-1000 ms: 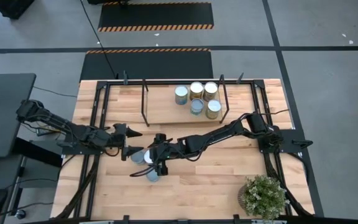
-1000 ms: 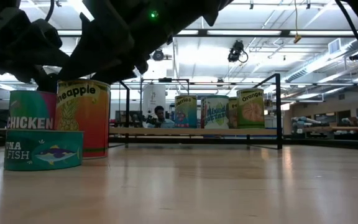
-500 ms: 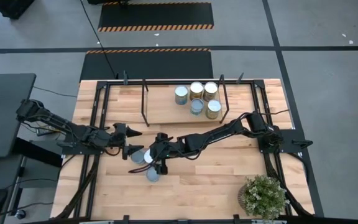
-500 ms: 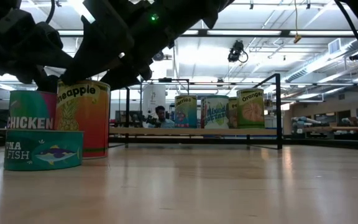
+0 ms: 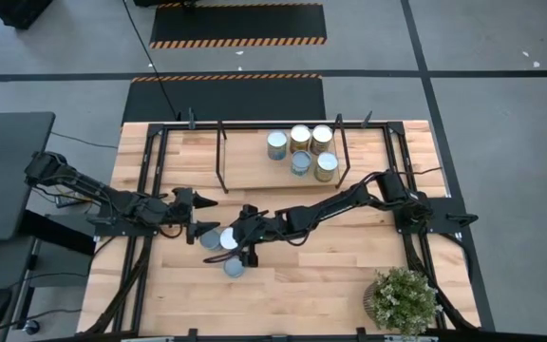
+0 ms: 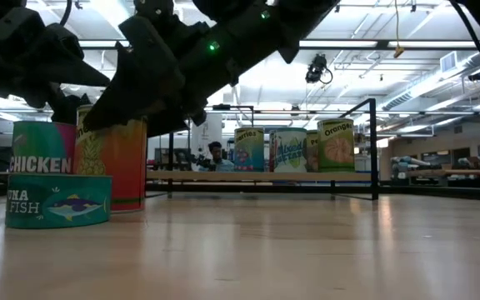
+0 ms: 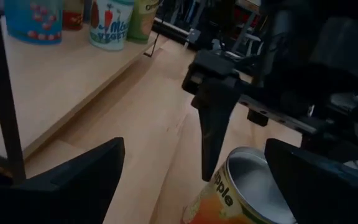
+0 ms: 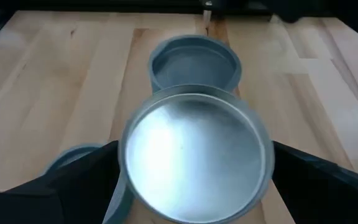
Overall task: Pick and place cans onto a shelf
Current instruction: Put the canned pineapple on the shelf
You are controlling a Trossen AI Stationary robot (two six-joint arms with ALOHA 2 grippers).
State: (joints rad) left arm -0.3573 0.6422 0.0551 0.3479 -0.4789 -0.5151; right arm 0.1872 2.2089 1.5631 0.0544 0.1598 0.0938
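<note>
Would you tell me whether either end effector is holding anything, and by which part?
Nothing yet: the right end effector straddles the top of the orange pineapple tin, fingers open; the left end effector waits open beside it.

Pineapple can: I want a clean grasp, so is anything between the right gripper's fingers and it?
Nothing visible does. The open right gripper straddles the orange pineapple-labelled metal can, one dark finger on each side.

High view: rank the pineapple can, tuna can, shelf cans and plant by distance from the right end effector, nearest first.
1. Pineapple can, between the open right end effector's fingers.
2. Tuna can, toward the table's front edge.
3. Shelf cans, at the back.
4. Plant, front right corner.
</note>
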